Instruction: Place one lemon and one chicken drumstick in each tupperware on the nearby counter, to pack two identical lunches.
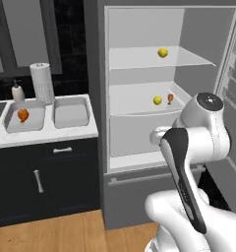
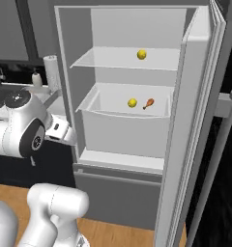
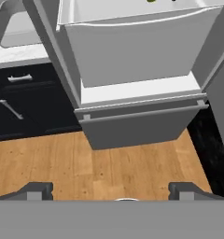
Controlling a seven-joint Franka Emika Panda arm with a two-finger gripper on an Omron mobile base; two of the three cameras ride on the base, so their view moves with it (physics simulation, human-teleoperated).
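Lemons sit in the open fridge [image 1: 139, 29]: one lemon [image 1: 162, 52] on the upper shelf [image 1: 139, 59], a second lemon [image 1: 157, 100] in the drawer-like bin [image 1: 134, 133] below, with a chicken drumstick [image 1: 170, 98] just beside it. To the fridge's left, the white counter [image 1: 46, 135] over dark cabinets [image 1: 41, 177] carries two tubs side by side. The left tub [image 1: 12, 125] holds another drumstick [image 1: 23, 115]; the right tub [image 1: 71, 118] has nothing in it. Behind them stand a paper towel roll [image 1: 42, 81] and a soap bottle [image 1: 17, 91].

The fridge door [image 2: 205, 120] swings wide to the right, its edge close to the arm's side. A wood floor [image 3: 109, 168] spreads in front of the fridge and cabinets, giving bare room for moving.

The gripper [image 3: 111, 191] hangs low before the fridge's bottom drawer [image 3: 137, 126], pointed down at the floor, its fingers [image 3: 37, 190] spread wide apart and gripping nothing.
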